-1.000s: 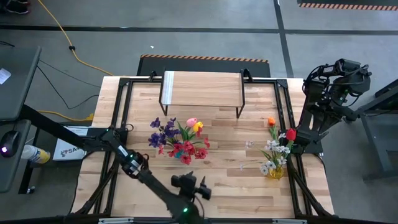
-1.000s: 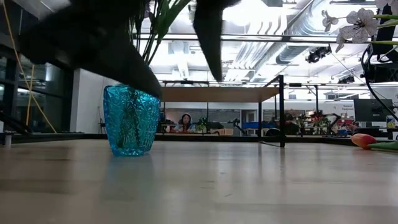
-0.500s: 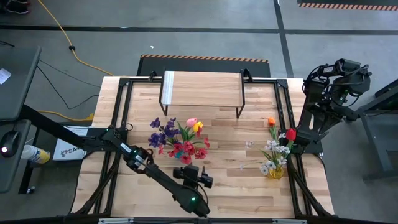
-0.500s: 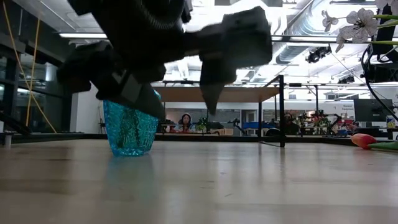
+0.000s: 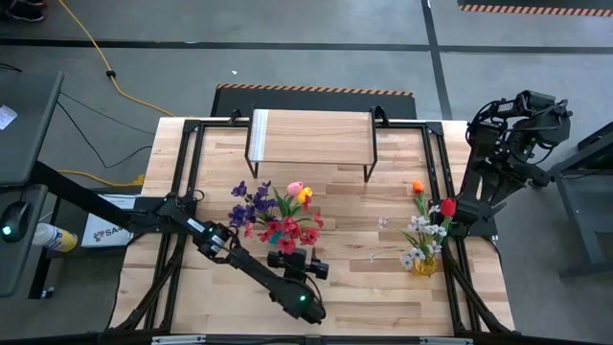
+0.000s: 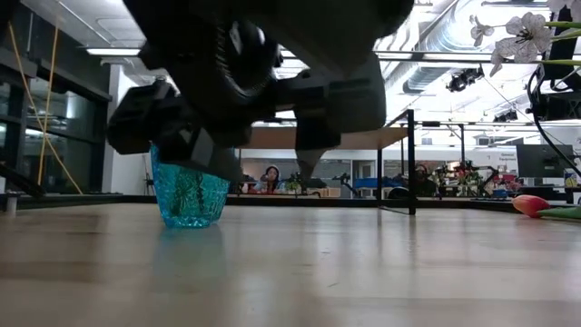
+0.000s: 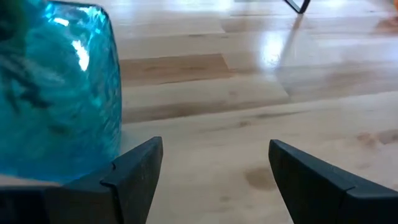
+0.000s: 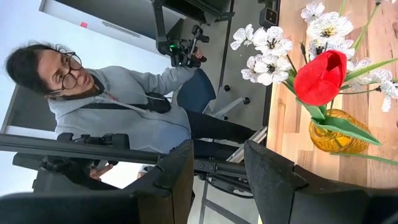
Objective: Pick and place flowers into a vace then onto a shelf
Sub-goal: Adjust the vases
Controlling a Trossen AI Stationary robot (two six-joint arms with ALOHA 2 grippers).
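Flowers [image 5: 278, 216] in purple, red, pink, yellow fill a blue vase [image 6: 188, 193]; left claw [image 7: 211, 180] spread beside it.

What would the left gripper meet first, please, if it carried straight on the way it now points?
Probably bare tabletop: the open left gripper points across empty planks, with the blue glass vase just beside its line rather than in it, though depth is unclear.
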